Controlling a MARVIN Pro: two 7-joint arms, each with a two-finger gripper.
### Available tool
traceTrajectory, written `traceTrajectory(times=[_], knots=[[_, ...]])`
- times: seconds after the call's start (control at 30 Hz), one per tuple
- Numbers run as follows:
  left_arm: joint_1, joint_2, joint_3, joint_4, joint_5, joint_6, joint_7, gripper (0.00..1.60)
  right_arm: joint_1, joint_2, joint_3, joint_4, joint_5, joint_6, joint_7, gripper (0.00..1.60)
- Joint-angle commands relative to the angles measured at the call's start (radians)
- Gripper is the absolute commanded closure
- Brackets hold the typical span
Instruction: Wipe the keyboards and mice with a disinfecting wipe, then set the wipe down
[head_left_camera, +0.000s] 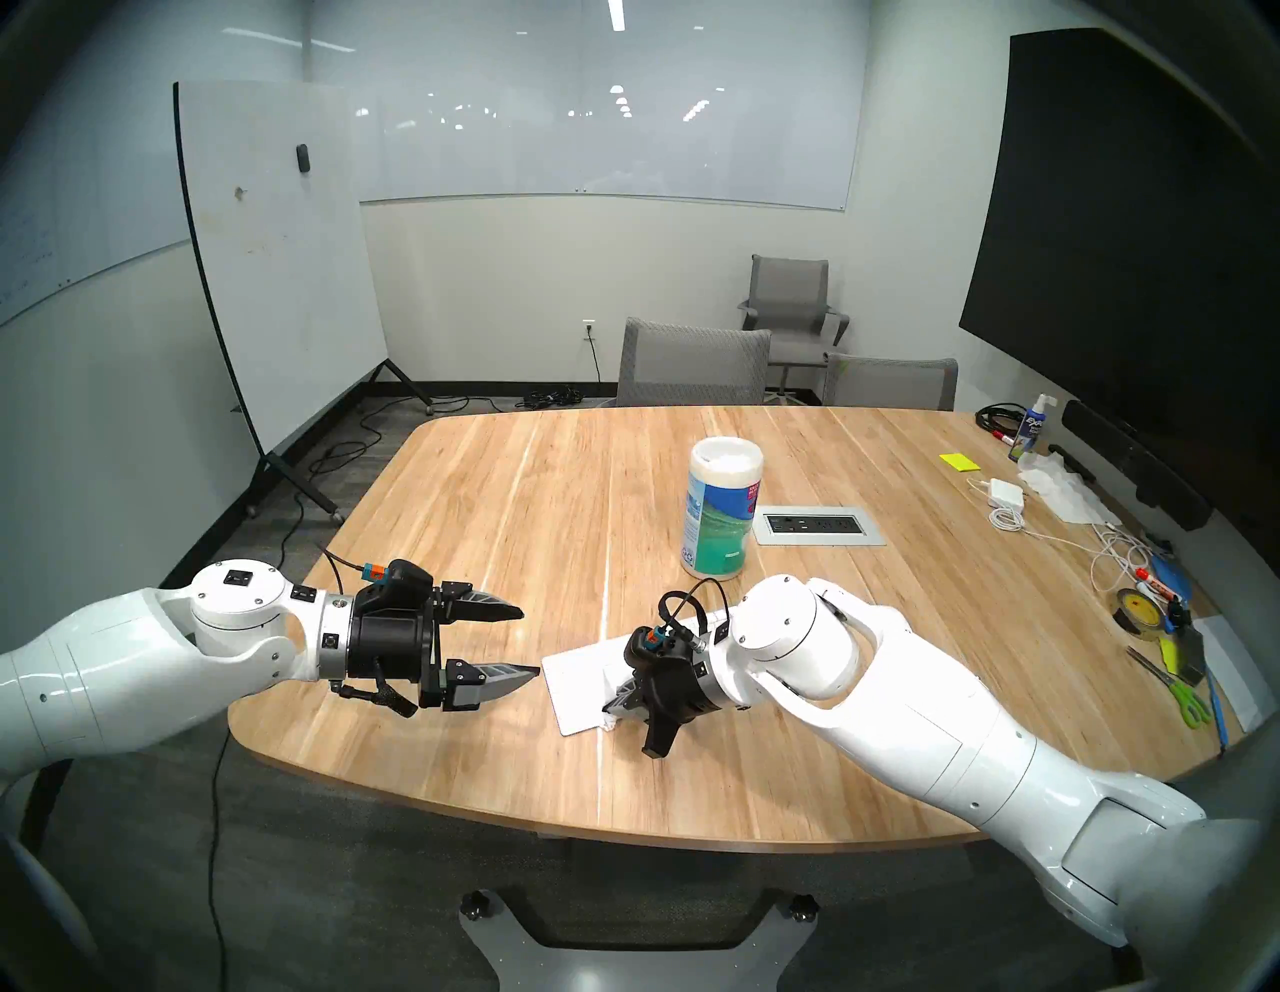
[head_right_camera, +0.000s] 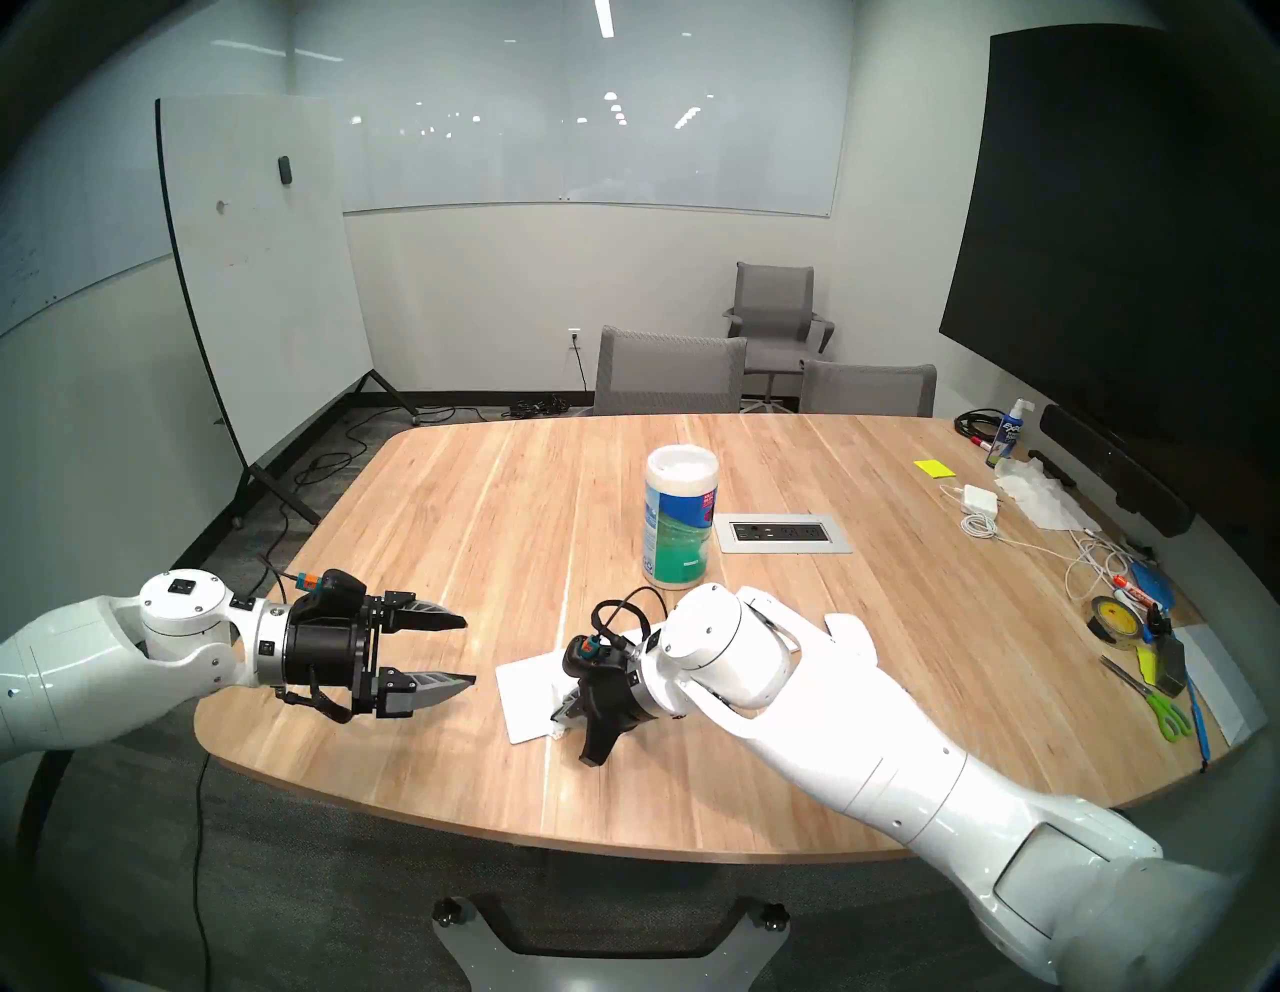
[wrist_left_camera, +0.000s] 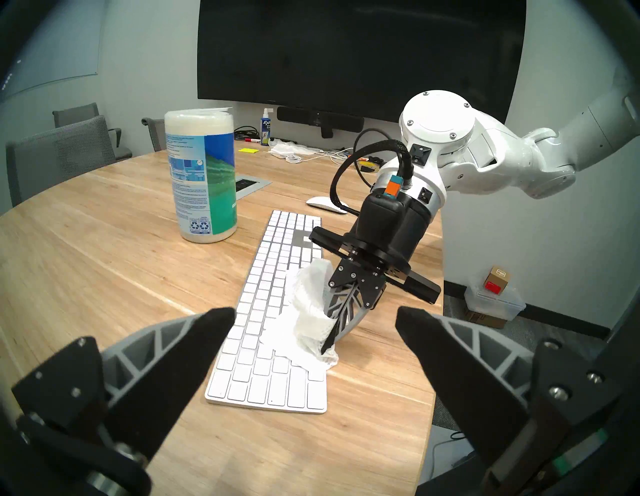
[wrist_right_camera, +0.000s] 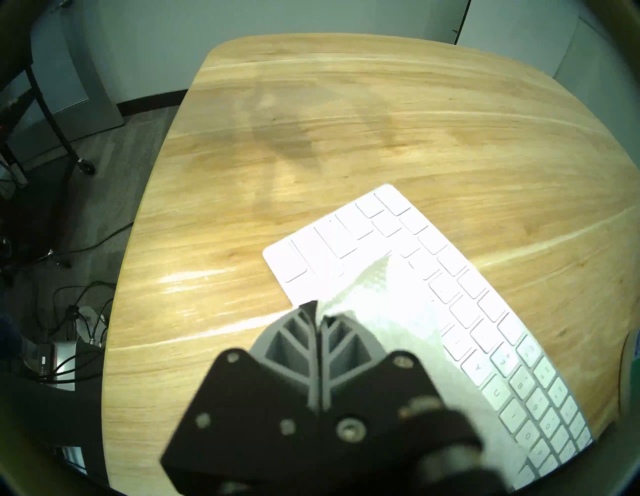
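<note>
R gripper (wrist_left_camera: 327, 341) is pinched tight on the crumpled wipe (wrist_left_camera: 310, 320), tips down at the near-left end of the keyboard (wrist_left_camera: 277, 294), close to the table (head_left_camera: 485, 485) edge. In the left wrist view the kbd's long axis runs 6 to 12 o'clock — most keys lie toward 12, so the stroke goes that way. The mouse (wrist_left_camera: 325, 204) sits past the far end at approx 1 o'clock, near the wipes canister (wrist_left_camera: 202, 180). L gripper (head_left_camera: 509, 641) hangs spread wide, empty, just left of the kbd — nearer that end, but idle. Wipe-to-key contact probable; glare in the right wrist view hides it.
</note>
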Motion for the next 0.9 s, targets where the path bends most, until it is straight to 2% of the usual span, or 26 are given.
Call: traceTrajectory(times=[0.0, 0.2, 0.27, 0.47, 0.87], knots=[[-0.01, -0.002, -0.01, -0.002, -0.006, -0.004, 0.001, 0.0, 0.011, -0.023, 0.002, -0.024, 0.003, -0.002, -0.003, 1.6], [-0.005, 0.031, -0.013, 0.001, -0.016, -0.015, -0.017, 0.0, 0.009, -0.022, -0.002, -0.035, 0.002, 0.008, -0.003, 1.6], [-0.005, 0.061, -0.016, -0.005, -0.019, -0.02, -0.032, 0.0, 0.008, -0.024, -0.004, -0.033, 0.001, 0.01, -0.006, 1.6], [-0.002, 0.102, -0.014, -0.018, -0.024, -0.025, -0.056, 0.0, 0.006, -0.023, -0.004, -0.035, 0.003, 0.01, -0.008, 1.6], [0.039, 0.138, -0.03, 0.037, -0.052, -0.043, -0.055, 0.0, 0.005, -0.022, -0.006, -0.035, 0.008, 0.006, -0.006, 1.6]])
